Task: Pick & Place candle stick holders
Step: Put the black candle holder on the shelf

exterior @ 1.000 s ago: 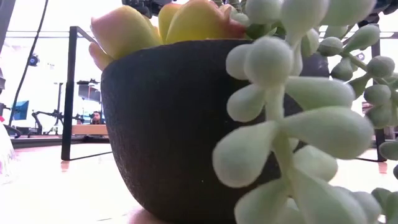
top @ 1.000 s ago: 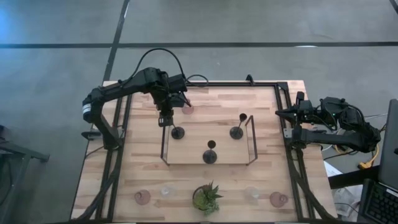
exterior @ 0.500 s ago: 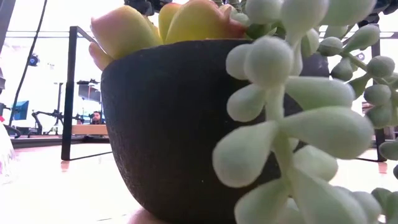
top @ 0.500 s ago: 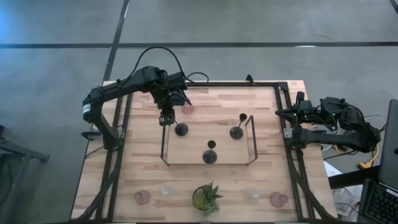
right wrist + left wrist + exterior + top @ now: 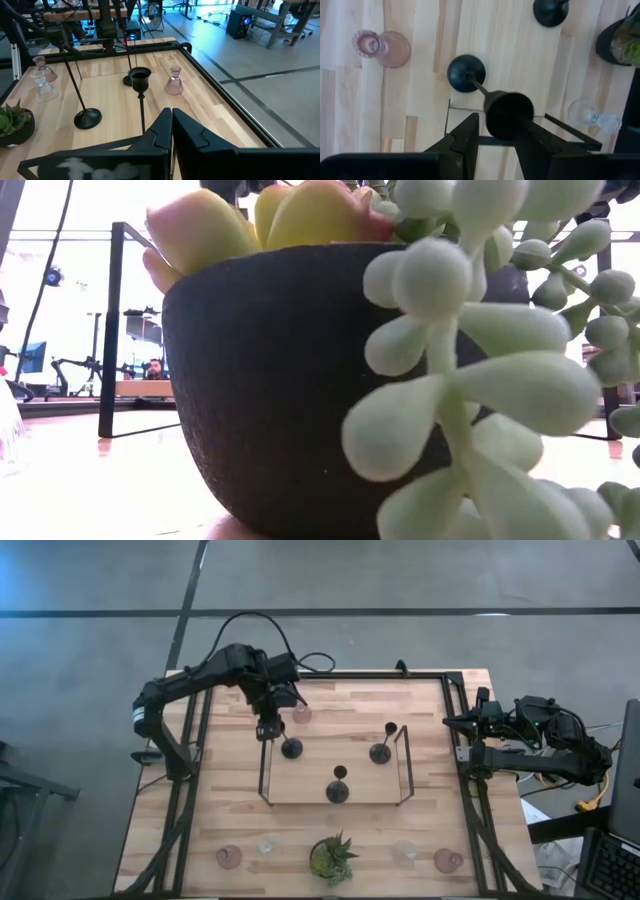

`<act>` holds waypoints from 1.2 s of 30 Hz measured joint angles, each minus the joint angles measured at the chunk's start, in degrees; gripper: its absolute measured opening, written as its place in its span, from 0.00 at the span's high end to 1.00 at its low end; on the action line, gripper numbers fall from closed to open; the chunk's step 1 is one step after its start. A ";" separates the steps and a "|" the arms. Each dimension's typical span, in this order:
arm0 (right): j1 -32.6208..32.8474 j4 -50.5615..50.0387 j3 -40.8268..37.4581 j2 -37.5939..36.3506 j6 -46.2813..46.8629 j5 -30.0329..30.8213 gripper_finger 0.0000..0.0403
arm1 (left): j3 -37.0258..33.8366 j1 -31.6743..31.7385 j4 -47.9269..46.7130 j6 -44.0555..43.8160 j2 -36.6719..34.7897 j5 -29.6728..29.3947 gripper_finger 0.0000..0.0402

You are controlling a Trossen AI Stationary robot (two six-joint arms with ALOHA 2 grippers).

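Overhead, we see the left gripper [image 5: 267,728] hanging over the back-left corner of the wire-framed wooden tray [image 5: 305,790], its fingers [image 5: 465,137] parted around the cup of a black candle stick holder [image 5: 291,748] that stands upright on the tray. Whether they touch the cup we cannot tell. Two more black holders [image 5: 380,752] [image 5: 338,790] stand on the tray; a pink glass holder [image 5: 301,714] sits just behind it. Our right gripper [image 5: 171,120] waits shut beside the table's right edge. A potted succulent [image 5: 331,858] stands at the front.
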 joint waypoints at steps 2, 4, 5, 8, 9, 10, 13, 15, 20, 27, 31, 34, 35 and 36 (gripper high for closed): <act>0.01 -0.01 0.00 0.00 -0.01 -0.01 0.98 | 0.86 0.00 -0.03 -0.36 0.00 0.23 0.71; 0.00 -0.01 0.00 0.00 -0.01 -0.02 0.98 | 1.33 0.00 0.00 -0.39 0.00 0.31 0.71; 0.00 -0.01 0.00 0.00 -0.01 -0.02 0.98 | 1.33 0.00 -0.04 -0.39 0.00 0.29 0.71; 0.00 -0.01 0.00 0.00 -0.01 -0.01 0.98 | 1.14 0.00 -0.04 -0.39 0.00 0.28 0.71; 0.01 0.00 -0.01 0.00 -0.01 -0.02 0.98 | 1.14 0.00 -0.01 -0.38 0.00 0.28 0.71; 0.02 -0.01 0.00 0.00 -0.01 -0.01 0.98 | 1.14 0.00 -0.03 -0.36 0.00 0.28 0.71; 0.00 -0.01 0.00 0.00 -0.01 0.00 0.98 | 1.14 0.00 -0.02 -0.24 0.00 0.26 0.71; 0.00 -0.01 0.00 0.00 -0.01 0.00 0.98 | 1.14 0.00 -0.02 -0.24 0.00 0.26 0.71; 0.01 -0.01 -0.01 0.00 -0.01 0.00 0.98 | 1.64 -0.20 0.02 0.40 0.00 0.38 0.71; 0.02 -0.01 0.00 0.00 -0.01 -0.01 0.98 | 2.89 -1.25 0.00 2.43 -0.20 -0.57 0.71; 0.02 -0.01 0.00 0.00 -0.01 -0.02 0.98 | 2.85 -1.47 0.03 3.18 -0.23 -0.70 0.71; 0.02 0.00 0.00 0.00 -0.01 -0.01 0.98 | 1.72 -1.70 0.32 4.91 -0.20 -0.66 0.71; 0.02 0.00 -0.01 0.00 -0.01 -0.01 0.98 | 1.21 -1.70 0.84 5.15 -0.20 -0.65 0.71; 0.00 -0.01 0.00 0.00 -0.01 -0.02 0.98 | 0.70 -1.66 1.49 5.25 -0.20 -0.66 0.71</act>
